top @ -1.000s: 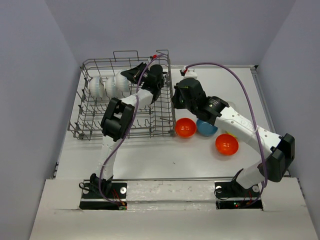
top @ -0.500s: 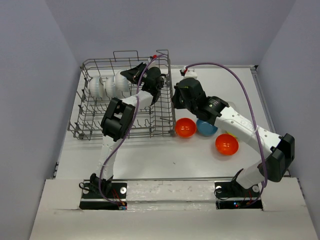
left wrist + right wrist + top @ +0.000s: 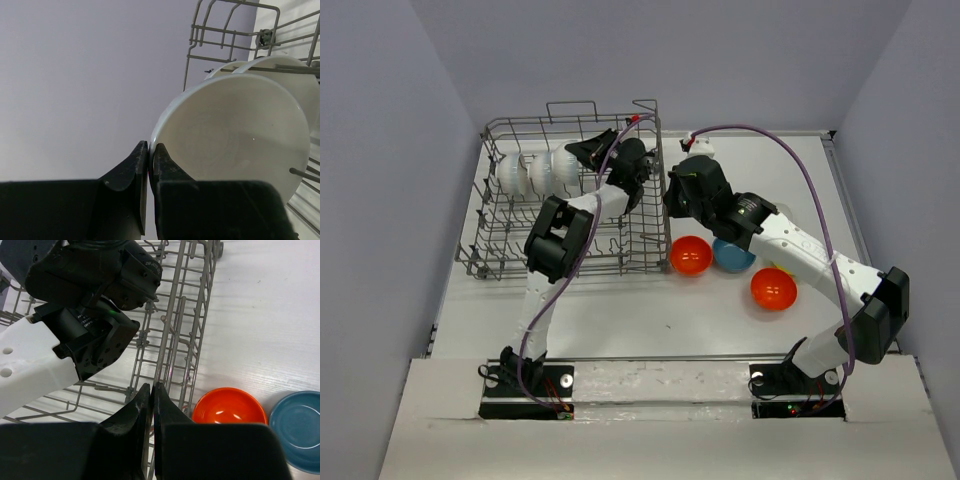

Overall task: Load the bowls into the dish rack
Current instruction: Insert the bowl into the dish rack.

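Left claw (image 3: 150, 147) pinches the rim of a white bowl (image 3: 235, 135) inside the dish rack (image 3: 495, 240); right claw (image 3: 151, 387) sits fully closed beside it.

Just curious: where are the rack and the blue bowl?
rack (image 3: 505, 235): top view, left floor wires.
blue bowl (image 3: 299, 422): right wrist view, inside middle.

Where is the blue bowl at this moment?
In the top external view, the blue bowl lies on the table right of the dish rack, between the two orange bowls, partly under the right arm.
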`<state>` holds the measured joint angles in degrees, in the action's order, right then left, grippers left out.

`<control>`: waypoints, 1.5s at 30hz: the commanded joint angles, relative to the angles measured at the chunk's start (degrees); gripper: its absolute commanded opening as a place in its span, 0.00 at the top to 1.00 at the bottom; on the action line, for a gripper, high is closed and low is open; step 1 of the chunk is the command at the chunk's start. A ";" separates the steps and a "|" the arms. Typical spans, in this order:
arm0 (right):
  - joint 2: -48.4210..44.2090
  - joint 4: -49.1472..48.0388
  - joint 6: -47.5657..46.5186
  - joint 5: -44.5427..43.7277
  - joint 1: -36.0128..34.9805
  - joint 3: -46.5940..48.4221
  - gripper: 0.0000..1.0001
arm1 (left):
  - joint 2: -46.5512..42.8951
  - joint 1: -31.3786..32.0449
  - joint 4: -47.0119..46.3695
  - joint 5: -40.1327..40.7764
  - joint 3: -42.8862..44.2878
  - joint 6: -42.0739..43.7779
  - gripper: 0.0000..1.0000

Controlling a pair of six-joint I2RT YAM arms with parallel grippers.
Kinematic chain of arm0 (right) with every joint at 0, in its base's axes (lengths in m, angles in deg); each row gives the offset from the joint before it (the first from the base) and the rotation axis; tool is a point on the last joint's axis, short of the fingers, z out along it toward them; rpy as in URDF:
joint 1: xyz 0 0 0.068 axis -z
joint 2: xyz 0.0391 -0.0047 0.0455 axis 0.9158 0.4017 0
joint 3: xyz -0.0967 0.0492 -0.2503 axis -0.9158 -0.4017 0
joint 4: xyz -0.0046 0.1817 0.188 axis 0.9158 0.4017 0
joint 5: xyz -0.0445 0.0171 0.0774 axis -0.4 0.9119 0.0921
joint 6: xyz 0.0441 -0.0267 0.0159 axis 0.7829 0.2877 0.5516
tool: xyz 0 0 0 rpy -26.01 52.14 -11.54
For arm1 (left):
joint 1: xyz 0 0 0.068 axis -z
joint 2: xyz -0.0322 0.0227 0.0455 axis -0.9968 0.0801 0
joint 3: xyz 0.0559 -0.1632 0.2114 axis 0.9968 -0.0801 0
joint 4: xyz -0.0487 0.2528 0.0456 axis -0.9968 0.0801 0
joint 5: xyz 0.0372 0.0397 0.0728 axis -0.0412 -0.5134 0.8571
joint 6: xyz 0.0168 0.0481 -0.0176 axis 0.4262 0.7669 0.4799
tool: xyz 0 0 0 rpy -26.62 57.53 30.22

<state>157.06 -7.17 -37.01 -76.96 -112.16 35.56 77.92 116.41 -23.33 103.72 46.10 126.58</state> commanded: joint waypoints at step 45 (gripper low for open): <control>0.90 0.02 -2.43 0.65 -0.56 2.31 0.99 | 3.10 -1.82 14.36 3.11 10.67 -13.53 1.00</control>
<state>157.06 -7.13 -37.05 -76.94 -112.16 35.56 82.31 115.45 -9.61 105.67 54.93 117.60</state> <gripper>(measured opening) 0.068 0.148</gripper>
